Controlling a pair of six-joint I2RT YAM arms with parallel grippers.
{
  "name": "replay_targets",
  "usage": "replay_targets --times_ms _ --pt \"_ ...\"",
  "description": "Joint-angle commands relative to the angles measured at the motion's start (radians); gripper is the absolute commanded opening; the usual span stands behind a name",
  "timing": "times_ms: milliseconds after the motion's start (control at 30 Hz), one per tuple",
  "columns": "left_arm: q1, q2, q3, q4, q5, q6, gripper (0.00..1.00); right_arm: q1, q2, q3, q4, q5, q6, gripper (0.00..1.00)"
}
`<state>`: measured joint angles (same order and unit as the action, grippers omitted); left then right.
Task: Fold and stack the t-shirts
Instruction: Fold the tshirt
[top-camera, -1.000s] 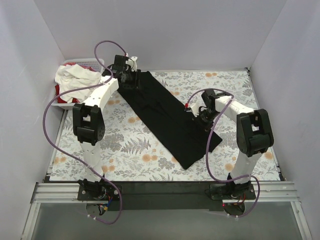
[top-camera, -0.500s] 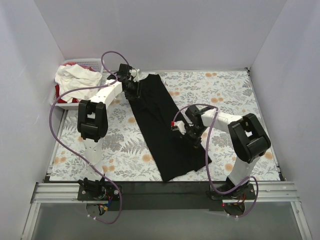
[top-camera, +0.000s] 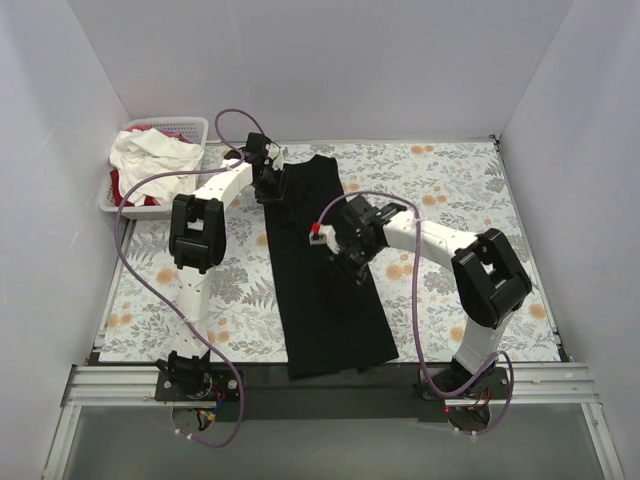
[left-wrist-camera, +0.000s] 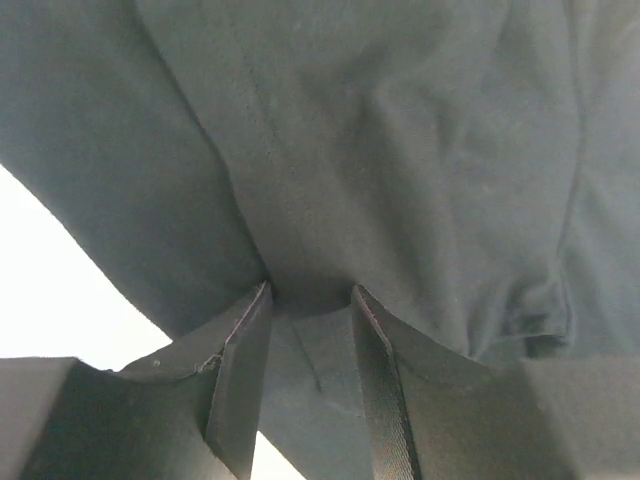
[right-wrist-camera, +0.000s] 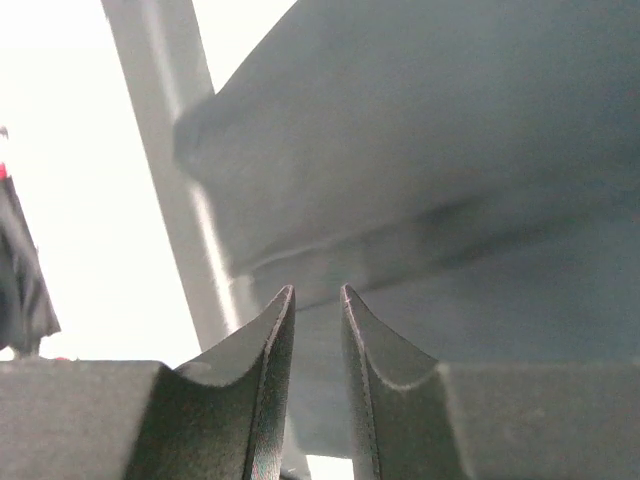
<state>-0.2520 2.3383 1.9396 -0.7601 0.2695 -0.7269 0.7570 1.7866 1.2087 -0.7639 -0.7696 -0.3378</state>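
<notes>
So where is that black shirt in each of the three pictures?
Top external: the black t-shirt is a long strip down the table's middle.
Left wrist: fills most of the frame, bunched in the left gripper.
Right wrist: upper right, a fold in the right gripper.
Shared landmark: those grippers, overhead at the strip's far end and middle.

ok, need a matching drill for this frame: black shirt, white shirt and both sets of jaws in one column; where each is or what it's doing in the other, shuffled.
Things:
1. black shirt
2. white shirt
3. left jaws
4. right jaws

Places and states:
A. heaped in the basket at the far left corner
B. clamped on the black shirt near its far end
C. laid out as a long strip down the table
D. clamped on the black shirt about midway along

Pairs: 1-C, 2-A, 3-B, 4-D
</notes>
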Motion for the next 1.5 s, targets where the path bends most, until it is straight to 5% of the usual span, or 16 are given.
replay_targets --times_ms 0,267,367,600,767,933,1200,1467 --pt "-0.015 0.062 0.085 -0.008 0.04 0.026 0.36 -0.145 -0.036 0.092 0.018 -0.059 0.028 0.32" --pt "-0.089 0.289 0.436 -0.01 0.083 0.03 0.36 -0.38 0.054 0.251 0.071 0.121 0.075 0.31" --pt "-0.092 0.283 0.446 0.066 0.08 0.021 0.38 -0.43 0.111 0.342 0.084 0.16 0.091 0.31" --pt "-0.078 0.093 0.36 0.234 -0.058 -0.003 0.45 -0.449 0.256 0.552 0.097 0.305 0.105 0.27" --pt "-0.07 -0.092 0.181 0.272 -0.013 -0.017 0.46 -0.447 0.313 0.638 0.097 0.322 0.132 0.25" --pt "-0.072 -0.232 -0.008 0.268 0.089 -0.034 0.32 -0.441 0.342 0.643 0.103 0.325 0.149 0.22" --pt "-0.078 -0.263 -0.273 0.334 0.149 -0.135 0.19 -0.389 0.405 0.632 0.127 0.426 0.132 0.11" --pt "-0.076 -0.185 -0.301 0.337 0.117 -0.17 0.18 -0.375 0.485 0.65 0.161 0.57 0.132 0.05"
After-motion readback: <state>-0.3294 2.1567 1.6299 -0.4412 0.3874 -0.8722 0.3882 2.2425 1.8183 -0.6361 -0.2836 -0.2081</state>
